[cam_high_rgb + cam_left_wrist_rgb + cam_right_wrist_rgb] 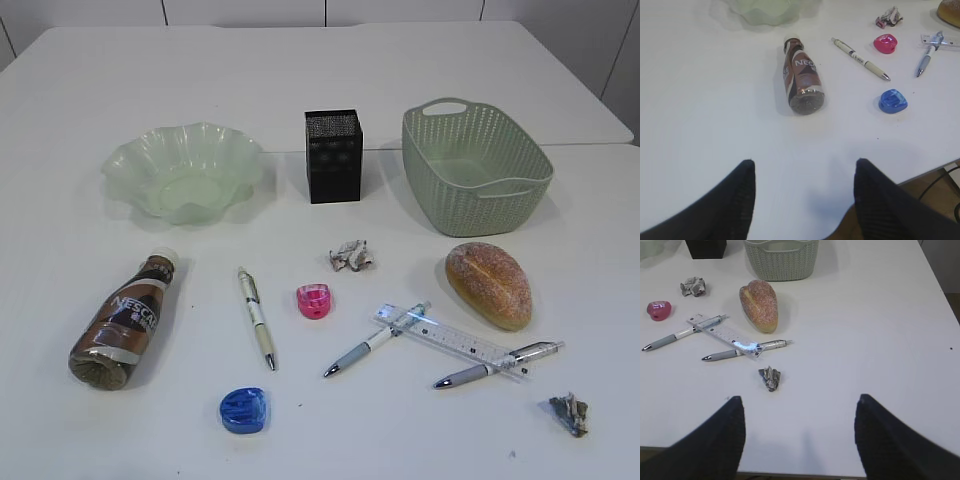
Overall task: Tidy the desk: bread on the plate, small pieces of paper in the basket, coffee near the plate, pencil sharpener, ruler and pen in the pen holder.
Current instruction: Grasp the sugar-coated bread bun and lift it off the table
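Note:
The bread (489,284) lies at the right, below the basket (475,170). The plate (183,170) stands at the back left, the pen holder (333,156) between them. The coffee (124,320) lies on its side at the left. One paper wad (350,256) is mid-desk, another (570,412) at the front right. The ruler (450,339) lies across two pens (375,341) (497,364); a third pen (256,316) lies alone. A pink sharpener (314,300) and a blue one (244,410) lie nearby. My left gripper (802,165) and right gripper (799,402) are open and empty over the front edge.
The desk (320,80) is bare behind the containers. Its front edge shows in both wrist views, with cables beyond it in the left wrist view (945,180). The desk's far right end (880,315) holds nothing.

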`<state>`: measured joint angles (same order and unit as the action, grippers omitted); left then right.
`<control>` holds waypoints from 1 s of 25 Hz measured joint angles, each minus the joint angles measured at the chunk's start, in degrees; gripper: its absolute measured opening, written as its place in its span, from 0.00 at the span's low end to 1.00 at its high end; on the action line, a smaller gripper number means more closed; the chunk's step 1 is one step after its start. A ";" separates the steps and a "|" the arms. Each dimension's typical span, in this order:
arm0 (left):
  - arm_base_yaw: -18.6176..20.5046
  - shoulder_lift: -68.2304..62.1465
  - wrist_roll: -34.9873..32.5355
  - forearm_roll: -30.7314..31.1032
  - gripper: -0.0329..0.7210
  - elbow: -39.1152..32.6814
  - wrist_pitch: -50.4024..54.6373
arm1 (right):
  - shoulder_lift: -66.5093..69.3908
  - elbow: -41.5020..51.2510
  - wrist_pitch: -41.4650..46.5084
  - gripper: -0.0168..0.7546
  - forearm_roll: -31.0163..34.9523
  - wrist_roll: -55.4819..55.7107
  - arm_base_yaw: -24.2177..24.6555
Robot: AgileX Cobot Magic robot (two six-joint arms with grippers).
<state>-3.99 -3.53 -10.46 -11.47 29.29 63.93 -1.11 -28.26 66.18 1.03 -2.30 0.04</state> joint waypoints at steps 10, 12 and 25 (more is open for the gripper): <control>0.00 0.00 0.00 -0.98 0.61 0.00 0.00 | 0.00 0.00 0.00 0.71 0.00 0.00 0.00; 0.00 0.00 0.00 -0.99 0.60 0.00 0.00 | 0.00 0.00 0.00 0.71 0.00 0.00 0.00; 0.00 0.00 0.00 -1.10 0.57 0.00 0.00 | 0.00 0.00 0.00 0.71 0.00 0.00 0.00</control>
<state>-3.99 -3.53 -10.46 -12.56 29.29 63.93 -1.11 -28.26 66.18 1.03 -2.30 0.04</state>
